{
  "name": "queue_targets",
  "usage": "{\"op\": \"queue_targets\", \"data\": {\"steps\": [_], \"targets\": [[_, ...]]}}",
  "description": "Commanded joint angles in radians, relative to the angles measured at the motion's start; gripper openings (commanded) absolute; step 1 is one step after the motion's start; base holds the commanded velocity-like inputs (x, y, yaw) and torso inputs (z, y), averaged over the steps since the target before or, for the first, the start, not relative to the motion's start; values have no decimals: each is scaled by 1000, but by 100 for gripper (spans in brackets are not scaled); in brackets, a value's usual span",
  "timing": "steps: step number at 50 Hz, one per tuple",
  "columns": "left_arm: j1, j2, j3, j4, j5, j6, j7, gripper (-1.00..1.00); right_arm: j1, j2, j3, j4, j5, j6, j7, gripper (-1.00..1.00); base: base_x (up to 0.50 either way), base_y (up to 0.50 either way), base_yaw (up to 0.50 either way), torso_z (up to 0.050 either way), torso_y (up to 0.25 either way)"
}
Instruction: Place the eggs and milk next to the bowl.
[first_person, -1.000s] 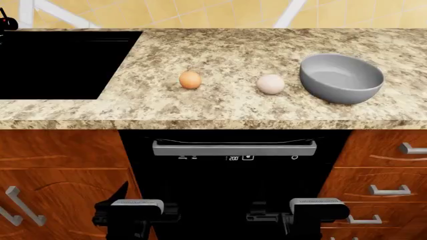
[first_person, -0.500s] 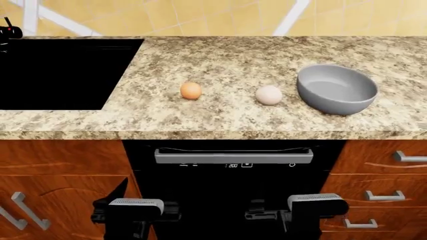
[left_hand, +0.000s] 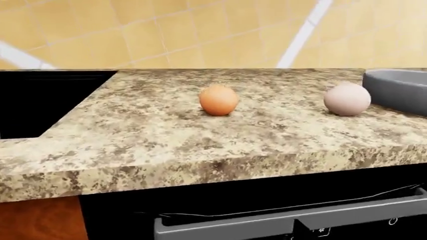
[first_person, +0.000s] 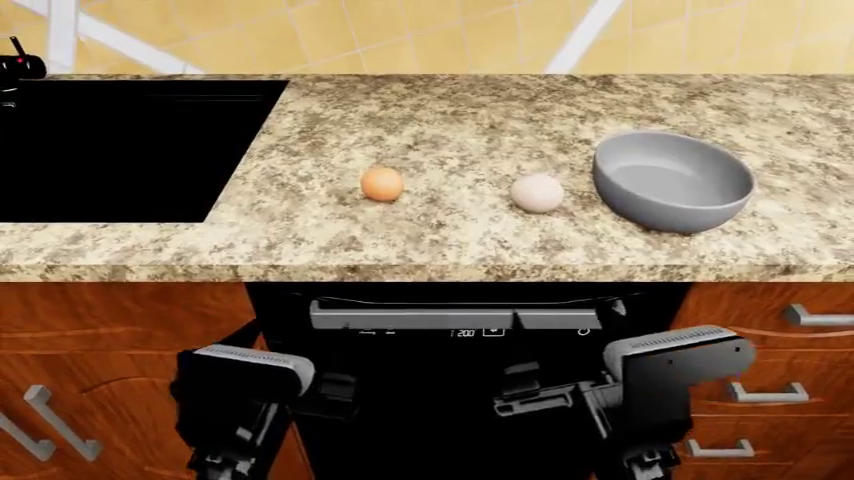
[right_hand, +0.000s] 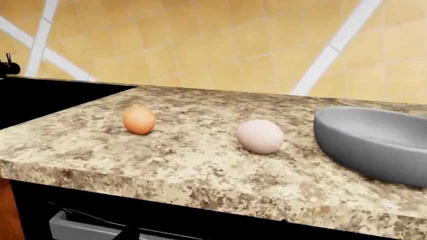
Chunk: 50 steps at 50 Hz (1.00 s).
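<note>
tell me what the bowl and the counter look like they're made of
The bowl looks like matte grey ceramic or plastic: an even grey with soft shading and no sharp highlights, so which of the two stays open. The counter looks like polished granite or a granite-look laminate: beige with dense brown and black speckles across its top and front edge.

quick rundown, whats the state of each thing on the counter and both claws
orange-brown egg: loose on the counter, far from the bowl
pale egg: on the counter, close beside the bowl, not touching
bowl: upright, empty
left claw: below counter level, holding nothing, opening unclear
right claw: same
milk: not in view
</note>
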<state>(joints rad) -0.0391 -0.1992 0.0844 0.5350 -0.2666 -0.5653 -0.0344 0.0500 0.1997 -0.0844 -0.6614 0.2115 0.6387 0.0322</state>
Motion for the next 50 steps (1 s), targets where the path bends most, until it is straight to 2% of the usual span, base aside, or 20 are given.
{"op": "queue_targets", "data": {"steps": [1,8,13,19,25,30,50], "targets": [[-99,-37,-50,163,-145,-289,6,100,135,61,30,-256,118,403,1,100,0,0,0,0,0],[-218,-25,-161,259,-330,-565,-16,100,297,73,69,-383,197,736,46,100,0,0,0,0,0],[-291,-29,-223,279,-407,-666,-20,100,379,138,143,-385,512,801,257,100,0,0,0,0,0],[-308,-56,-231,316,-440,-663,10,100,471,120,284,-375,803,925,413,100,0,0,0,0,0],[-337,-62,-246,323,-454,-657,11,100,526,167,319,-307,1089,923,632,100,0,0,0,0,0],[-341,-71,-247,332,-462,-653,13,100,565,196,312,-265,1233,905,756,100,0,0,0,0,0],[-344,-79,-230,306,-472,-649,2,100,600,261,244,-221,1343,841,872,100,343,0,0,0,0]]}}
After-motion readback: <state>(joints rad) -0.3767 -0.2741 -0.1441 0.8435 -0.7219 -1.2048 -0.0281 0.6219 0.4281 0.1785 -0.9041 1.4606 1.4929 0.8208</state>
